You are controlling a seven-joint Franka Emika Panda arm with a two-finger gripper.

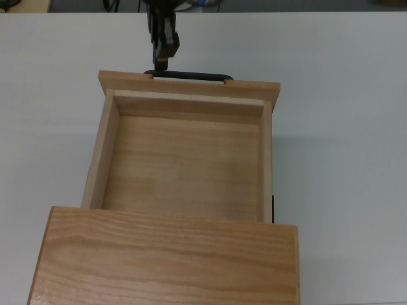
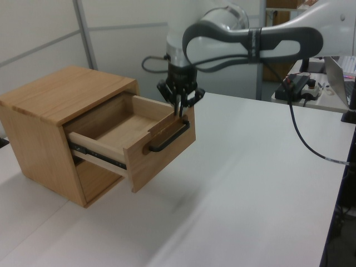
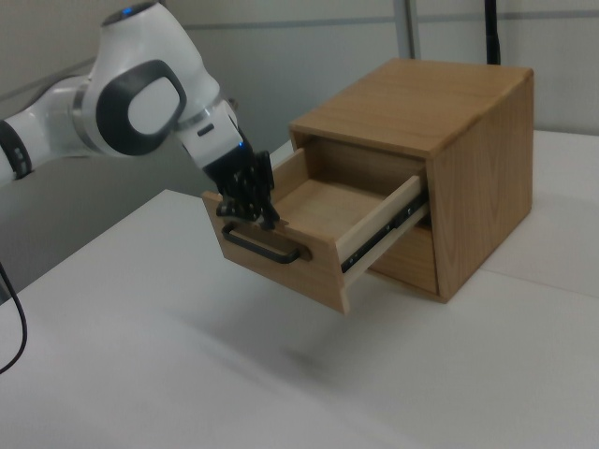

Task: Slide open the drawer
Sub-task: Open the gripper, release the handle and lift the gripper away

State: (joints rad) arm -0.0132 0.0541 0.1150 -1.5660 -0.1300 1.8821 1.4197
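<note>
The light pine drawer stands pulled far out of its wooden casing, its inside empty. A thin black bar handle runs across its flat front panel. My gripper hovers at the handle's end on the top view's left. In the left view the gripper points down just above the upper end of the handle, apart from it. The right view shows the gripper right over the handle, near the drawer's front edge.
The casing sits on a white table, and black slide rails show along the drawer's side. The arm's black cable hangs over the table at the left view's right.
</note>
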